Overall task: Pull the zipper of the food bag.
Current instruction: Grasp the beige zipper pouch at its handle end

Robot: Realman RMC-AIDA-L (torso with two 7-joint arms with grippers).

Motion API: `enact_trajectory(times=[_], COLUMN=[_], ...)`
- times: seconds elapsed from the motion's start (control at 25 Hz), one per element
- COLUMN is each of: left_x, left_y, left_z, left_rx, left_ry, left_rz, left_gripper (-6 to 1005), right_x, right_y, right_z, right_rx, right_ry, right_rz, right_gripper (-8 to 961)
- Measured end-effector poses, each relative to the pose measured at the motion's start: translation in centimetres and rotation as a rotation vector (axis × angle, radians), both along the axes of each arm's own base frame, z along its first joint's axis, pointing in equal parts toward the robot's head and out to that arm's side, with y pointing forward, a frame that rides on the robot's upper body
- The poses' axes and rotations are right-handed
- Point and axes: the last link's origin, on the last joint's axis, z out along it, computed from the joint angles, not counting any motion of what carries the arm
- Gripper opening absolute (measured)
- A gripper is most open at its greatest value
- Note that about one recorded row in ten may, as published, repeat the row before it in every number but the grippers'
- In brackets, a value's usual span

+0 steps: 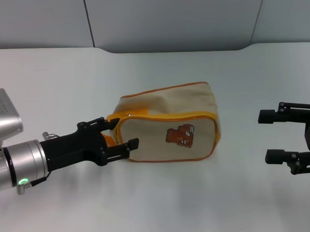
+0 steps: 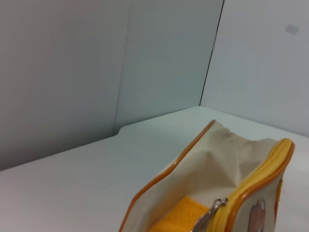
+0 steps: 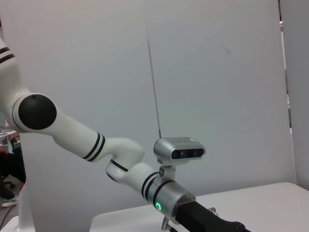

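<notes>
On the white counter (image 1: 158,207), near its middle, lies the food bag (image 1: 168,123): beige canvas, orange-yellow piping, bear patch (image 1: 180,135) on the side that faces the robot. All places below are taken from the bag.

Left arm reaches in from the bag's left. Left tool (image 1: 116,133) sits at the bag's left end, fingers spread, one black finger above the orange corner and one below it, tips just at the fabric. Whether the tips touch is hard to tell from the head view; nothing is clamped.

Right tool (image 1: 267,135) hangs well apart to the bag's right, fingers spread, holding nothing.

Orange loop handle (image 1: 110,141) shows at the bag's left end, between the left tool's fingers.

The zipper (image 2: 211,215): small silver pull tab at the bag's left end, on the orange-yellow band, seen close in the left wrist view. Beside it shows bright orange material (image 2: 181,215).
</notes>
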Motion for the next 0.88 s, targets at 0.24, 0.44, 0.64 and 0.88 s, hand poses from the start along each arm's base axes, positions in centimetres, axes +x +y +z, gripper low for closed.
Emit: enact_trajectory(times=[0.24,0.44,0.64,0.88], left_x=[0.1,0.1,0.2,0.7], left_y=[0.7,0.8,0.5,-0.6], left_z=[-0.4,-0.9,-0.8,-0.4], left_rx=[0.018,0.025,0.033,0.089], left_ry=[0.029,0.044,0.037,0.018], left_rz=[0.006,-0.004,-0.033,-0.183], left_gripper=[730,505,300,238], right_x=[-0.1,-0.1,-0.1,-0.2], right_y=[0.1,0.1,0.2,0.2], right_z=[0.0,0.0,0.0,0.1], right_rx=[0.006,0.008,0.009,0.021], right_ry=[0.004,0.005,0.006,0.017], right_rz=[0.0,0.0,-0.001,-0.005], right_gripper=[755,755,755,755])
